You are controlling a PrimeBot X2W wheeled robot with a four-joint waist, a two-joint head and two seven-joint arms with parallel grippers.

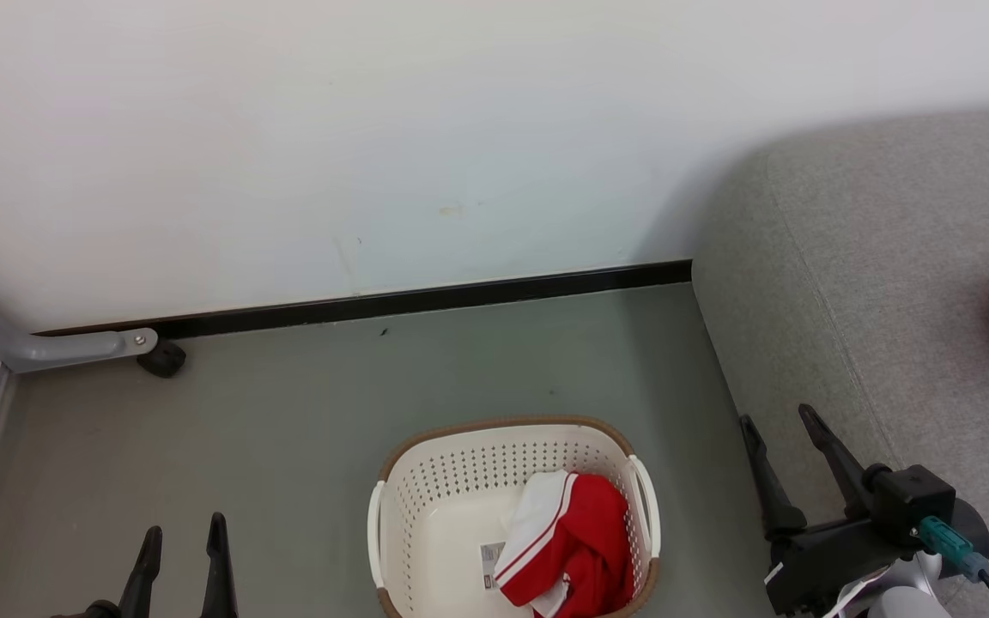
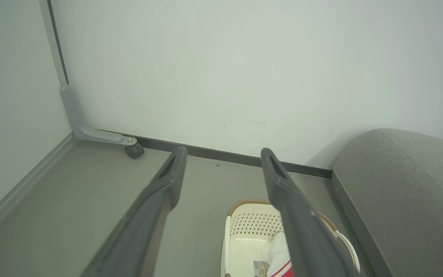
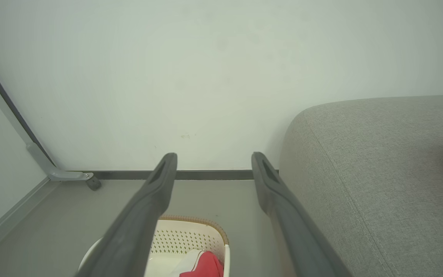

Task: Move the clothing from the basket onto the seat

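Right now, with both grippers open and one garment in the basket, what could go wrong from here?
1. The garment is bunched against the basket's right wall, so fingers may catch the wall or handle and drag the basket.
2. A pinch on one loose fold may let the rest trail and snag the rim.
3. The right gripper hangs near the sofa's corner; a swing might brush it.
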